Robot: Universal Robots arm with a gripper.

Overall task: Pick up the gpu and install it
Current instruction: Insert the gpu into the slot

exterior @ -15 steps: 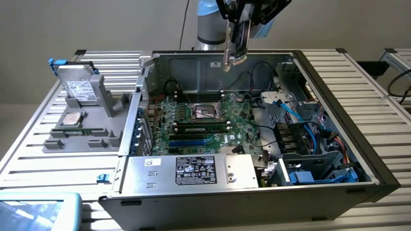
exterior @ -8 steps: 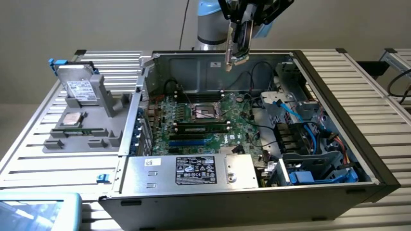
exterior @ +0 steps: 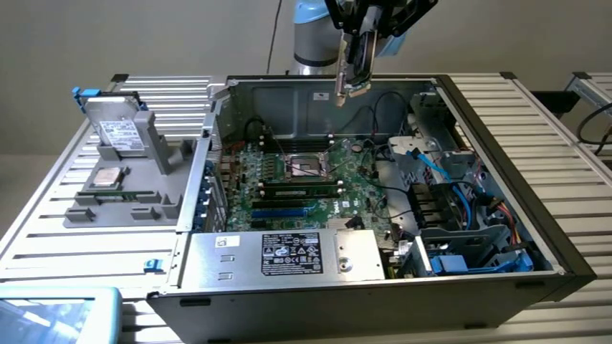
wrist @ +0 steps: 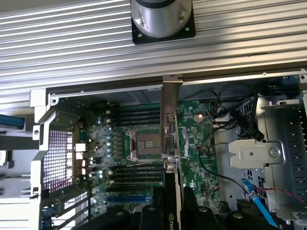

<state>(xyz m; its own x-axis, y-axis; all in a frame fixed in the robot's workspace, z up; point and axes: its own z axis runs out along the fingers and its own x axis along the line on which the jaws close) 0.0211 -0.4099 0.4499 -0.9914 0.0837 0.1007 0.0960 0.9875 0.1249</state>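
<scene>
Since the gripper (exterior: 371,25) grasps the gpu (exterior: 352,68) at one end, the card hangs with its length level, one end toward the exterior view, with its silver bracket (exterior: 340,92) upright. The jaws stand partway closed and clamp the card's two flat faces. We judge that this grip leaves the card's long edges free and keeps it steady in the air.

We find the card above the open computer case (exterior: 564,265), over the motherboard, and touching nothing below it. The case lies on its side with the panel off, so the motherboard (exterior: 287,154) faces upward and can be reached from above.

In the wrist view we look straight down the card, with a black finger (wrist: 201,218) on either side of it. We see:
- a thin green circuit board, edge-on;
- a dark block on one face, with a small green mark near the fingers;
- a bright, narrow metal bracket at the far end.

We judge the card to be rigid and light.
</scene>
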